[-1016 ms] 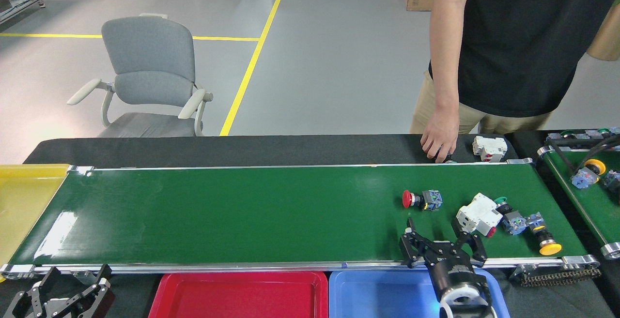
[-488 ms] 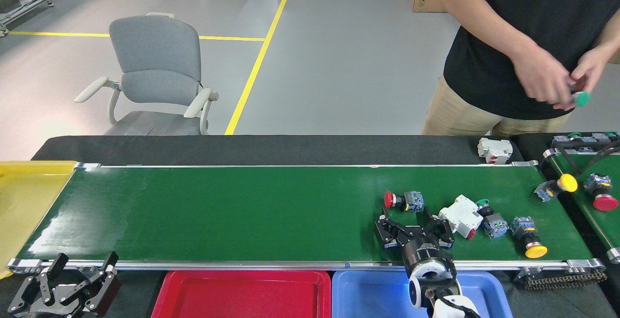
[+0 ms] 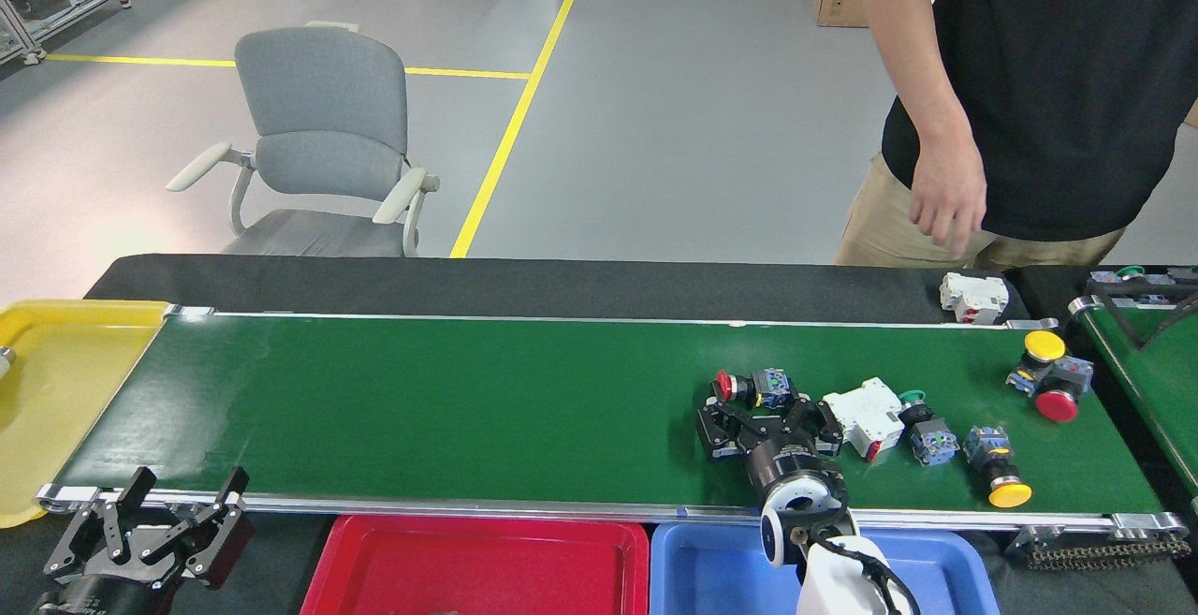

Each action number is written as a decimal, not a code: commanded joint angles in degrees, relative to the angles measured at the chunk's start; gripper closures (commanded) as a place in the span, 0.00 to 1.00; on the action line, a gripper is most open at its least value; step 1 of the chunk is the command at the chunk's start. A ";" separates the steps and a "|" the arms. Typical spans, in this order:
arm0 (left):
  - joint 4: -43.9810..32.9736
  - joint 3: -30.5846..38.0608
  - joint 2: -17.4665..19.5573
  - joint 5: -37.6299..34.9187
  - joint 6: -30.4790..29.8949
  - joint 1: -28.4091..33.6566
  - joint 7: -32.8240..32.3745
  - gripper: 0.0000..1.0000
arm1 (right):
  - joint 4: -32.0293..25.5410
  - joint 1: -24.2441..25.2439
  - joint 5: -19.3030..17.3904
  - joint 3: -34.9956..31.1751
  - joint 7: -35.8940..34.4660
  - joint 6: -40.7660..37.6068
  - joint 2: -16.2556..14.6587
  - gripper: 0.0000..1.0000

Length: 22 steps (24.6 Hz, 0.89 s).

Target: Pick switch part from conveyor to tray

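Note:
The conveyor (image 3: 421, 400) runs across the head view. Toward its right end lies a switch part with a red cap and blue body (image 3: 749, 388). My right gripper (image 3: 769, 416) is open over the belt just on the near side of that part, its fingers spread to either side and not touching it. A white breaker (image 3: 866, 417) lies right against its right finger. The red tray (image 3: 468, 549) sits below the belt's near rail, with nothing visible in it. My left gripper (image 3: 150, 526) hangs open at the bottom left, off the belt.
More switch parts lie to the right: a green-capped one (image 3: 922, 423), a yellow-capped one (image 3: 997, 479), and a yellow and red pair (image 3: 1046, 367). A blue tray (image 3: 711, 554) adjoins the red one. A yellow tray (image 3: 56, 390) stands left. A person's hand (image 3: 945, 194) hangs beyond the belt.
My right gripper has moved left and farther onto the belt, up to the red-capped part. The parts have travelled left, two more have come on at the right, and the person's hand has lifted away from the belt's far edge.

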 commanded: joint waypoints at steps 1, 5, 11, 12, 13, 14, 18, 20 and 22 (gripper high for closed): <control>-0.39 0.30 0.75 -0.15 0.19 -0.47 0.17 0.00 | -1.01 -1.05 -0.02 0.25 -0.29 -0.67 0.19 0.81; -0.47 0.30 0.83 -0.15 0.27 -0.29 0.17 0.00 | -7.68 2.21 -0.20 2.54 -1.34 -10.52 -0.25 0.82; -0.65 0.39 0.83 0.03 0.36 -0.12 -0.18 0.00 | -24.99 16.53 -0.11 11.23 -2.75 -34.15 -0.43 0.00; -0.65 0.39 0.83 0.03 0.45 -0.12 -0.45 0.00 | -25.35 17.41 0.07 12.47 -2.75 -35.21 -0.51 0.00; -0.65 0.39 0.83 0.03 0.45 -0.12 -0.63 0.00 | -25.26 17.76 0.24 13.52 -2.57 -35.39 -0.43 0.00; -0.65 0.30 0.75 0.03 0.45 -0.21 -0.63 0.00 | -25.09 17.85 1.56 14.32 -2.49 -34.69 -0.25 0.00; -0.47 0.21 0.75 0.03 0.36 -0.12 -0.63 0.00 | -25.18 18.03 3.14 14.14 -2.49 -30.20 0.10 0.00; -0.39 0.21 0.75 0.03 0.45 0.06 -0.63 0.00 | -26.41 18.29 2.97 13.00 -2.49 -25.81 -0.25 0.00; -0.65 0.30 0.75 0.03 0.36 0.23 -0.63 0.00 | -27.20 19.43 2.97 9.92 -2.49 -21.94 -0.69 0.00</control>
